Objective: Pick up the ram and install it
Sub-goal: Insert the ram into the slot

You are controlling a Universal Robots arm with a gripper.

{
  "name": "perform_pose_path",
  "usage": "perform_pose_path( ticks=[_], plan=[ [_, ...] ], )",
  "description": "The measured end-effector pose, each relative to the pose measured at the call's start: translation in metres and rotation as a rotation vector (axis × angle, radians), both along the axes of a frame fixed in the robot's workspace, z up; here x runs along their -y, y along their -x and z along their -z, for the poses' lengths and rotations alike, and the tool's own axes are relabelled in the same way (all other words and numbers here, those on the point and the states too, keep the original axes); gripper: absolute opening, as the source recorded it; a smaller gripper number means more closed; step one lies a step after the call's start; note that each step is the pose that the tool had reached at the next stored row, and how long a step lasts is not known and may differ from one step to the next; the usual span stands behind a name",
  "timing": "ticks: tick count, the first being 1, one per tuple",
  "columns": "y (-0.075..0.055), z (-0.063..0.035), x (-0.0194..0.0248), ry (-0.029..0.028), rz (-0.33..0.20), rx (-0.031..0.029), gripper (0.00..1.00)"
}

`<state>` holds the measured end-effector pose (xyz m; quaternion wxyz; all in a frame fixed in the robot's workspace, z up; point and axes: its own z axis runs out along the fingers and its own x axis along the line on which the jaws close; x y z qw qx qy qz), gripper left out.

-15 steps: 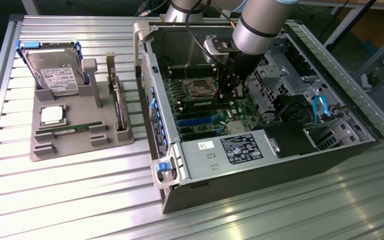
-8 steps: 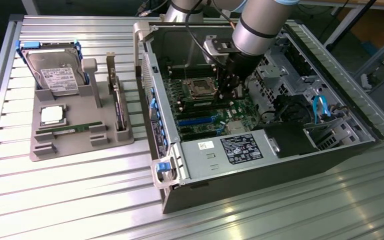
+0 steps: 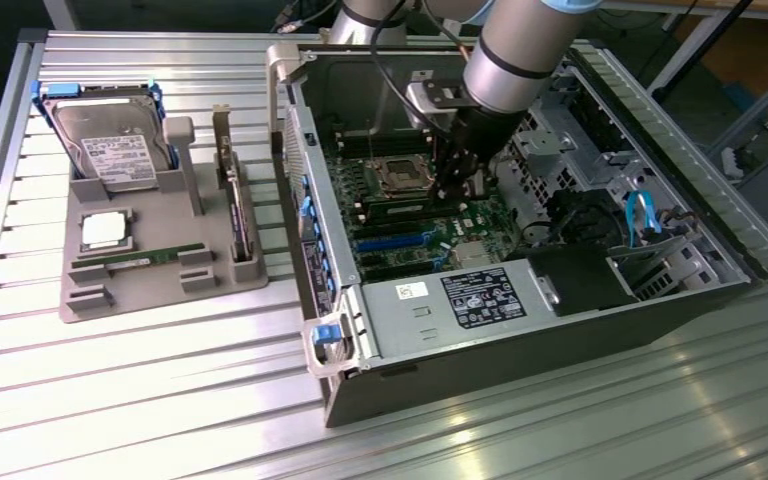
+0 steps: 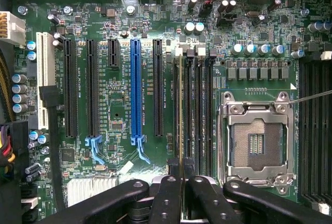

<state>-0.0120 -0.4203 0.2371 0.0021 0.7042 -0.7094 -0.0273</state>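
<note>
Hard to make out in the exterior view: gripper [image 3: 454,190] deep inside the open PC case [image 3: 357,330], tips lost against the dark motherboard [image 3: 418,250]; arm [image 3: 524,50] cut off at the frame edge.

From the wrist view: fingers [image 4: 167,195] cropped at their bases, drawn close together on the ram [image 4: 180,110]. Seen edge-on only, as a thin pale line; label and chips hidden. Standing on its long edge.

Long axis parallel to the DIMM slots [image 4: 199,110] and the blue PCIe slot [image 4: 136,89]. One end between the fingers, past the fingertips, the other pointing toward the capacitors [image 4: 192,27]. In line with the DIMM slot farthest from the CPU socket [image 4: 255,143]. Cannot tell whether seated or just above it.

On the worktop [image 3: 157,400] beside the case: grey tray [image 3: 144,295] with a hard drive [image 3: 111,145].
</note>
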Motion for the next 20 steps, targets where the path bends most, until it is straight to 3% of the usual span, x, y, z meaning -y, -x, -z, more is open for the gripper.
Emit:
perform_pose_path(
  ticks=[15, 20],
  plan=[
    [0.0, 0.0043, 0.0, 0.0003, 0.0, -0.0001, 0.12],
    [0.0, 0.0044, 0.0, 0.0002, 0.0, -0.0001, 0.25]
  ],
)
